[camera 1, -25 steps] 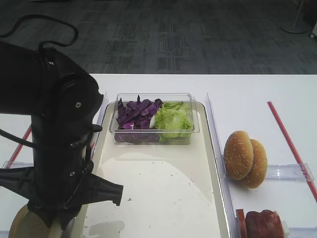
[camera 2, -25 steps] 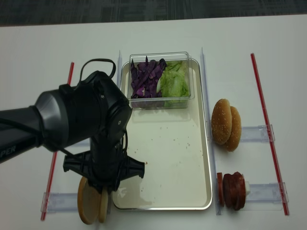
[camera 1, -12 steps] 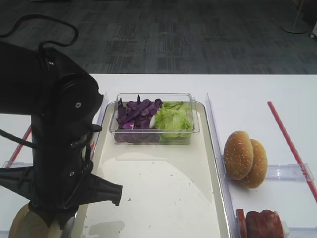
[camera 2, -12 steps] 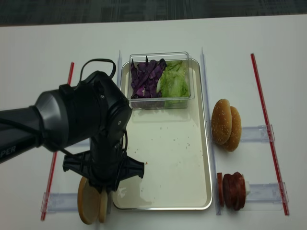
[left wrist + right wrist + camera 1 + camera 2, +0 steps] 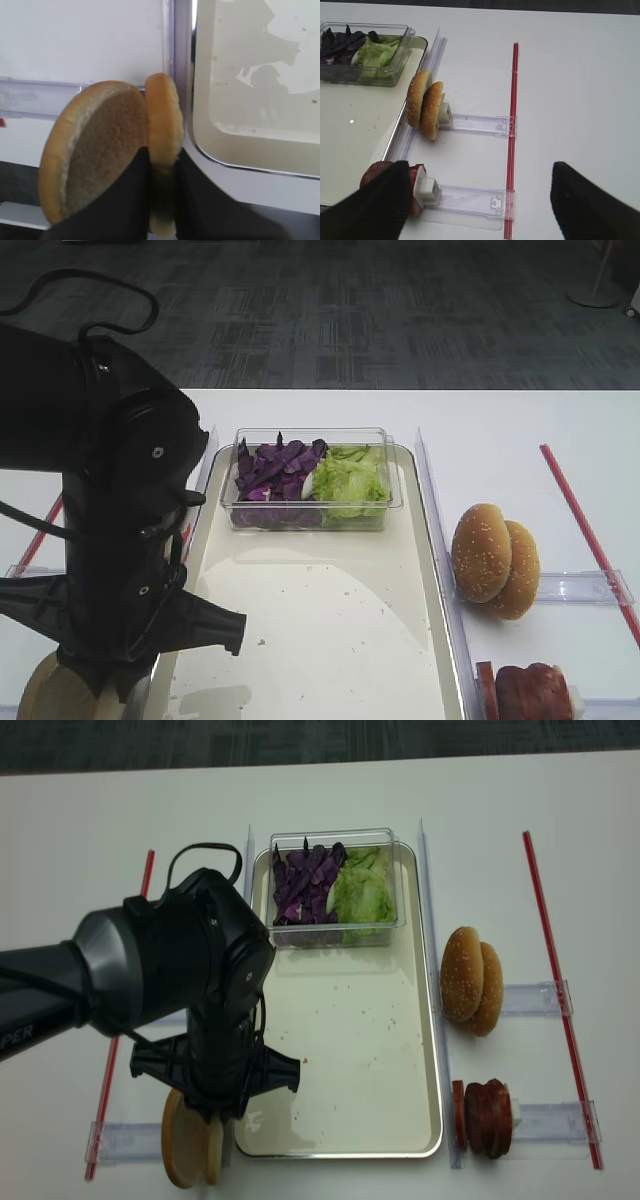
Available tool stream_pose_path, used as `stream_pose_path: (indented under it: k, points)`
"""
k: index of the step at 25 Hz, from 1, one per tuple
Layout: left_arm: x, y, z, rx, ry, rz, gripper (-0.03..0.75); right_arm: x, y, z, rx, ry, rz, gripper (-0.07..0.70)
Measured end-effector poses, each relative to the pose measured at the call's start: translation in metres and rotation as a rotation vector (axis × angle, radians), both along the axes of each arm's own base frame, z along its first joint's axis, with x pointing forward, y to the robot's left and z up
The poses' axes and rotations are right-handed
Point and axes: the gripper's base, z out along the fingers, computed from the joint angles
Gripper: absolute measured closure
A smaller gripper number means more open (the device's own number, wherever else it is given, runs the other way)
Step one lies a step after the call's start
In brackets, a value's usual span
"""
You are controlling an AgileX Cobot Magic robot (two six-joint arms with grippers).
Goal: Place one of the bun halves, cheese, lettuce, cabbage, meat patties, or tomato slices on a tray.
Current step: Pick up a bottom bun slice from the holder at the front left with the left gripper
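**Left fingers clamp a bun half beside the tray's near-left corner**

White table under dark patterned carpet, seen from the first high view: the bulky black left arm (image 5: 110,530) hangs over the near-left corner, and only a tan sliver of a bun half (image 5: 45,695) shows beneath it. A cream tray (image 5: 330,640) lies just to the right, with a clear tub (image 5: 310,480) of purple cabbage (image 5: 275,470) and lettuce (image 5: 350,480) at its far end.

Right wrist view: two dark fingers (image 5: 585,200) stand wide apart and empty over the table, near the meat patties (image 5: 425,110) and well away from the bun halves.

Left wrist view: two bun halves stand on edge, side by side. The left fingers (image 5: 120,200) are clenched on the right-hand one (image 5: 162,120), gripping across its thickness; the tray's rim (image 5: 200,145) lies just to its right.

Second high view: the bun halves (image 5: 185,1150) sit just left of the tray, so the carry is likely a short shift right. The sleeve's partial white lettering cannot be read whole.
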Motion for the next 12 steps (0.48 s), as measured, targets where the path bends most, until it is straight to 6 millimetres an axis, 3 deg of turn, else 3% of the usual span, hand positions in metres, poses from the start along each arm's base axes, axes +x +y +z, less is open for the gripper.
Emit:
stream_pose_path:
  k: [12]
  points:
    - [0.0031, -0.0017, 0.0098, -0.013, -0.027, -0.004, 0.636, 0.0000, 0.0000, 0.0000, 0.000, 0.000, -0.002, 0.043]
